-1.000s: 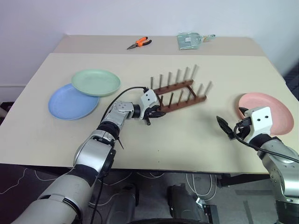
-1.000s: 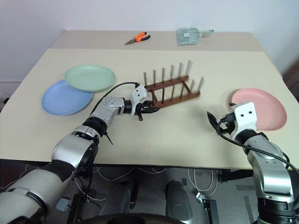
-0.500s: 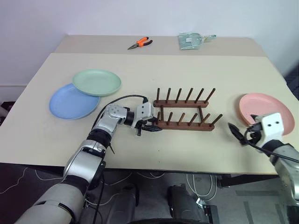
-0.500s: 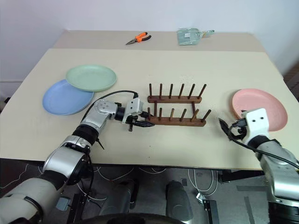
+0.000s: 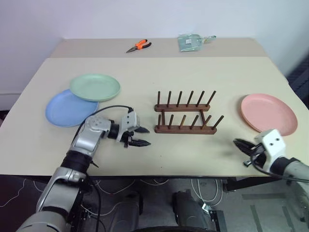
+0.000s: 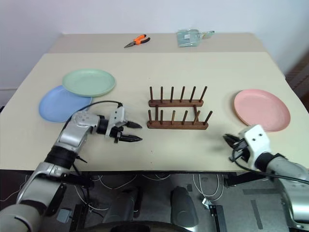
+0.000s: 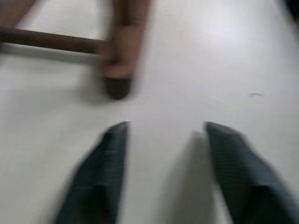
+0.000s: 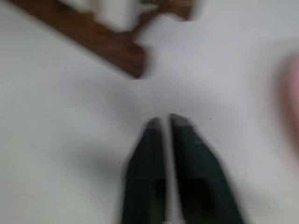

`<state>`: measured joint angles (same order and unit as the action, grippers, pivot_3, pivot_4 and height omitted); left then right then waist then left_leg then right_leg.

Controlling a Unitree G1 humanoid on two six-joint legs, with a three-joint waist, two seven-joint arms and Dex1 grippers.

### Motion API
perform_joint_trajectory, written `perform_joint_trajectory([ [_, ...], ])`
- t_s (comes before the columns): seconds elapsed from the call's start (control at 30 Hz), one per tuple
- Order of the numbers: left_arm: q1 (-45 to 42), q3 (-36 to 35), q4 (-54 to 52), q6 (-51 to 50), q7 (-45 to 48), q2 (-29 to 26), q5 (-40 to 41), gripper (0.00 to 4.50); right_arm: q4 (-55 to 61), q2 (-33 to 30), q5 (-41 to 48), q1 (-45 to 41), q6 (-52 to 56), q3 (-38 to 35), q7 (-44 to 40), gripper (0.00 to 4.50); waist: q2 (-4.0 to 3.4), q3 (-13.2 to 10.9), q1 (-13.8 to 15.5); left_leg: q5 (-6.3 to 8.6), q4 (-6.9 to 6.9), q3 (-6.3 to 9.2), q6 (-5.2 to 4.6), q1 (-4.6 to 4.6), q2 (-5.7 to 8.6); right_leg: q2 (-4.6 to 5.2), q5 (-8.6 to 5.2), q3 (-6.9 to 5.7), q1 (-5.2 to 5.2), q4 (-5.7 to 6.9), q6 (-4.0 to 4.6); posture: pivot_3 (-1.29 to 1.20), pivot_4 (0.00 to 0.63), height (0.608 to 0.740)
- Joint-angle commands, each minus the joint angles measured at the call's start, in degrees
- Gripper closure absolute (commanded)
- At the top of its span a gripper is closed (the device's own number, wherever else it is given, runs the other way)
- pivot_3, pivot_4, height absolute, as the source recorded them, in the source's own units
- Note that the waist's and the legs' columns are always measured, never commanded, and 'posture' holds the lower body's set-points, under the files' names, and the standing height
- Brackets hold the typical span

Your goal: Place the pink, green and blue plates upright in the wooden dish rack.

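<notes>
On the table (image 5: 203,67) you find the wooden dish rack (image 5: 185,118) near the centre, standing level and empty, pegs upright. To your left lie the blue plate (image 5: 65,108) and the green plate (image 5: 94,86), the green one overlapping the blue one's far edge. The pink plate (image 5: 269,113) lies flat to your right, well apart from the rack. The left gripper (image 5: 141,137) sits near the rack's left end, not touching it, with its fingers spread and nothing between them. The right gripper (image 5: 240,145) sits at the near edge in front of the pink plate, apart from it, fingers pressed together and holding nothing.
</notes>
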<state>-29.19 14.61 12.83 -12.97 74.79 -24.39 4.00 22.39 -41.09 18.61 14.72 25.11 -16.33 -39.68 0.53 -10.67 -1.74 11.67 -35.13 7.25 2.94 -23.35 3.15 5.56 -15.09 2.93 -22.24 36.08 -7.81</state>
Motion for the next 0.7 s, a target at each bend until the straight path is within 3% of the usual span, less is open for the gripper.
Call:
perform_joint_trajectory([
  [0.03,1.4,3.7,-2.9,-3.2,-6.3,3.1,-2.5,2.52,-0.1,0.7,-3.6,-3.5,-0.4,5.1,1.8,4.50,0.02,0.0,1.1,0.00,-0.02,-0.03,0.00,-0.01,0.02,0.02,0.00,0.02,-0.01,-0.04,0.01,0.00,0.150,0.740],
  [0.2,-0.5,5.3,3.7,-2.1,-19.8,7.6,-8.5,2.52,-11.4,4.5,-14.1,-14.4,-1.4,13.7,10.8,4.50,0.25,0.3,1.7,0.00,-0.12,-0.03,0.00,-0.01,0.12,0.05,-0.02,0.01,0.09,-0.09,0.05,0.00,0.150,0.740],
  [0.4,-7.6,3.4,17.0,-0.7,-32.2,11.5,-10.1,2.52,-21.4,9.2,-17.6,-23.7,-3.5,17.6,14.1,4.50,0.70,1.0,1.9,0.00,-0.13,-0.02,0.00,0.23,0.11,0.02,-0.02,-0.02,0.34,-0.10,0.05,0.00,0.150,0.740],
  [0.53,-10.7,3.3,23.6,1.9,-35.6,11.7,-10.1,2.52,-25.5,10.2,-19.0,-27.0,-5.7,18.1,15.2,4.50,0.71,1.0,0.9,0.01,0.05,-0.01,0.02,0.90,0.10,0.00,-0.15,-0.03,0.90,-0.11,-0.15,0.00,0.150,0.740],
  [0.7,-11.5,3.1,25.6,4.0,-35.8,11.7,-9.2,2.52,-25.2,9.4,-18.6,-26.1,-6.4,16.0,15.2,4.50,0.70,1.1,0.8,0.02,0.09,-0.01,0.02,0.95,0.07,0.00,-0.16,-0.03,0.93,-0.11,-0.16,0.00,0.150,0.740],
])
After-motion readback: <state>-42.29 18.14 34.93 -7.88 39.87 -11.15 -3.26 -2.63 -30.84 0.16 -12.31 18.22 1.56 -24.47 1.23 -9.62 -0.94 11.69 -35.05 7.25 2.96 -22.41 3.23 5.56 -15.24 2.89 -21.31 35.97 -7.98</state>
